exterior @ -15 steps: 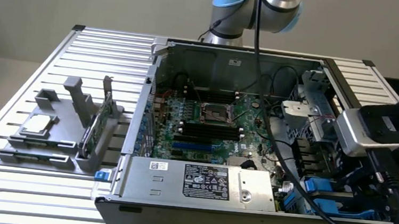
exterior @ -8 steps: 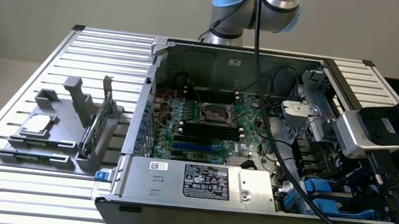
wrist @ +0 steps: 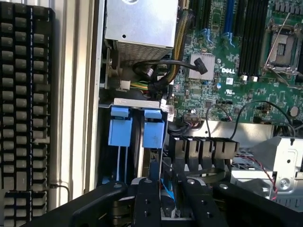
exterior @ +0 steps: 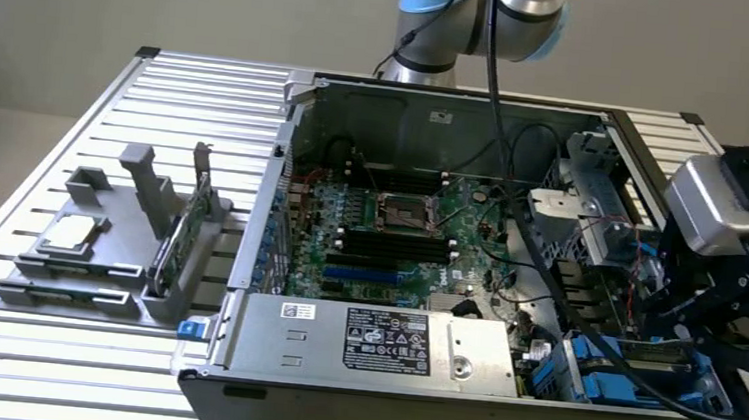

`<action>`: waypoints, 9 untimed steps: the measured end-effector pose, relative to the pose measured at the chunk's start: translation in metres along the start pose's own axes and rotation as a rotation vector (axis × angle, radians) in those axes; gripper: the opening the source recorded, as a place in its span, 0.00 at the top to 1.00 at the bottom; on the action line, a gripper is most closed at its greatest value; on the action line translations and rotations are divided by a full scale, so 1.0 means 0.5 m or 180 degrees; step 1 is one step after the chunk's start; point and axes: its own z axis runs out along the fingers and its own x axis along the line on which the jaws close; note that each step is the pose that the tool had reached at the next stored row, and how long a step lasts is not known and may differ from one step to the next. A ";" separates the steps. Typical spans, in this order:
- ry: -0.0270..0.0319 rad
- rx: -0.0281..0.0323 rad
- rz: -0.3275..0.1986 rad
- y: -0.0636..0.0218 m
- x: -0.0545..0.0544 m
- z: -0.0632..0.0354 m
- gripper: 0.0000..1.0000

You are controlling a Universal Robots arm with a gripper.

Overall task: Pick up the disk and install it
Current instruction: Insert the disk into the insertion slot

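On the slatted table [exterior: 16, 342], an open PC case [exterior: 451, 96] lies side-up with the motherboard [exterior: 400, 232] exposed. Drive bay [exterior: 574, 358] is in the case's near corner, at the exterior view's right, with the gripper [wrist: 166, 182] down over it. Jaws look pressed in on the disk [wrist: 165, 195], pinching it edge-on, just beside a blue tab [wrist: 119, 132] in the neighbouring slot. Step in hand looks like install, pickup done. Seating it calls for staying square to the slot and a straight push.
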 end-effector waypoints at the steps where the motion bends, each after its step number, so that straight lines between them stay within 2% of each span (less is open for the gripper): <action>1: 0.0000 0.0000 0.0000 0.000 -0.001 -0.008 0.75; 2: 0.0000 0.0000 0.0000 -0.001 -0.002 -0.013 0.75; 9: 0.0000 0.0000 0.0000 -0.001 -0.002 -0.014 0.75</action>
